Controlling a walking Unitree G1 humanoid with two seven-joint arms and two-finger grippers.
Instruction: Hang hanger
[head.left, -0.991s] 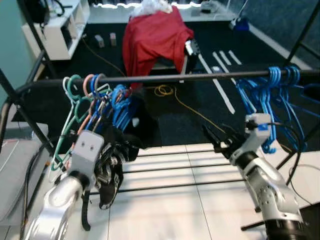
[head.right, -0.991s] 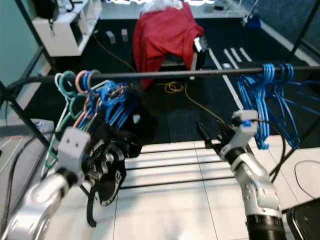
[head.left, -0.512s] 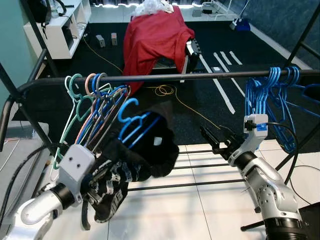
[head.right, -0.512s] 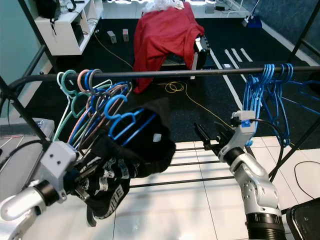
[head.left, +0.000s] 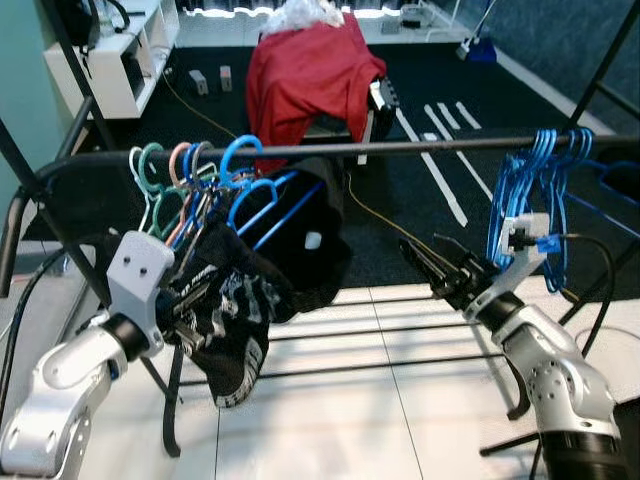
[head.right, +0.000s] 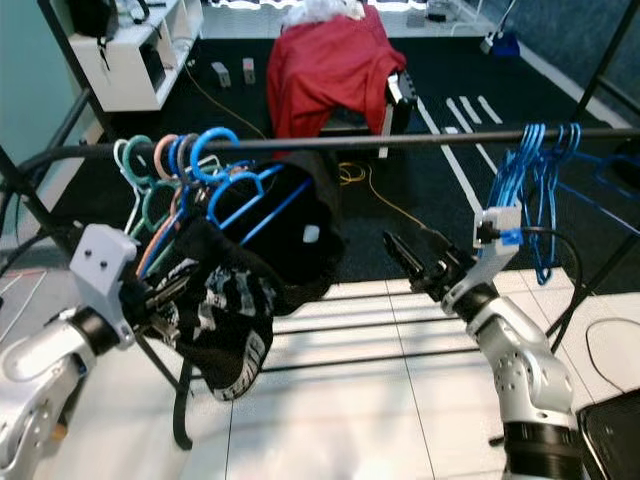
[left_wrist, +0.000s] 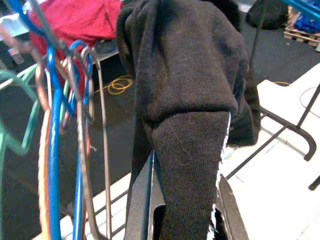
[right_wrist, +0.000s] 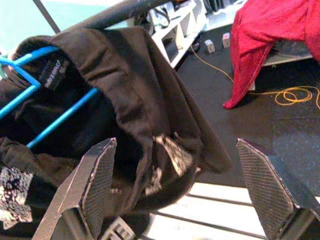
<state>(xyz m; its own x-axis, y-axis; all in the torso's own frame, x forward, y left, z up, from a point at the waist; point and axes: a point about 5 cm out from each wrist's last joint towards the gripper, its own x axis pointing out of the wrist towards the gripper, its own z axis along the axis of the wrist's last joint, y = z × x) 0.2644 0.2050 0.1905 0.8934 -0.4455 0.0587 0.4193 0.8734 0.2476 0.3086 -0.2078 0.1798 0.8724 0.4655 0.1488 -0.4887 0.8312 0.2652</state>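
A blue hanger (head.left: 240, 152) carries a black garment (head.left: 300, 250) with a white print low on it. Its hook sits at the black rail (head.left: 420, 147) and is in front of it, not hooked over it. My left gripper (head.left: 190, 300) is below and left of the rail, shut on the garment's lower folds. In the left wrist view the cloth (left_wrist: 185, 100) runs between the black fingers (left_wrist: 142, 200). My right gripper (head.left: 422, 248) hovers open just right of the garment, apart from it. In the right wrist view its fingers (right_wrist: 95, 185) stand wide, facing the garment (right_wrist: 135, 125) and the hanger (right_wrist: 55, 120).
Several empty hangers (head.left: 160, 180) crowd the rail's left end, and a bunch of blue hangers (head.left: 530, 190) hangs at its right. The rack's lower bars (head.left: 330, 335) cross over white tiles. Behind stand a red-draped chair (head.left: 305, 70) and a white shelf (head.left: 120, 60).
My left arm has lifted the hanger and garment, bringing the hook from below the rail up in front of it. The right gripper rose slightly and stays open.
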